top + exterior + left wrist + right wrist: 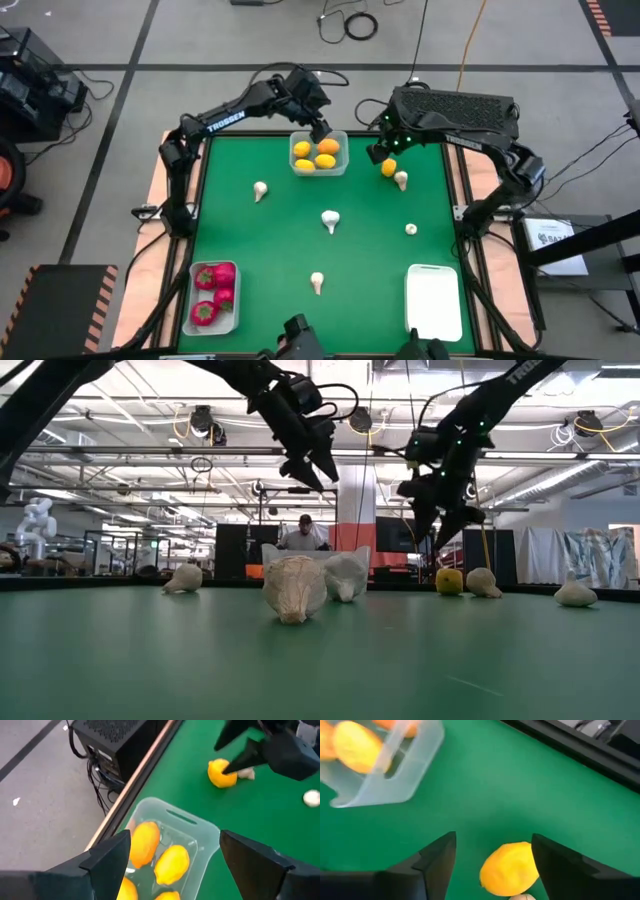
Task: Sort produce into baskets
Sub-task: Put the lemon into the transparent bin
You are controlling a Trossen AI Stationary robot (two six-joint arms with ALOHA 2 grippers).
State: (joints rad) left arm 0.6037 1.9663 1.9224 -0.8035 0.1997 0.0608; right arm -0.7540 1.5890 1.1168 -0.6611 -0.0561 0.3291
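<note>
A translucent basket (319, 155) at the table's far middle holds several yellow/orange lemons (171, 864). My left gripper (322, 131) is open and empty above its far edge. My right gripper (381, 152) is open above a loose lemon (388, 167) that lies on the green mat beside a whitish garlic bulb; its fingers (440, 856) are still well above the lemon (510, 868) without touching it. A basket (213, 297) at the near left holds red pieces. A basket (434, 300) at the near right shows nothing inside.
Loose garlic bulbs lie on the mat: far left (260, 190), centre (330, 220), right (411, 229), near middle (317, 283). A black box (455, 110) stands behind the table's far right edge. A person (301, 532) sits in the room beyond.
</note>
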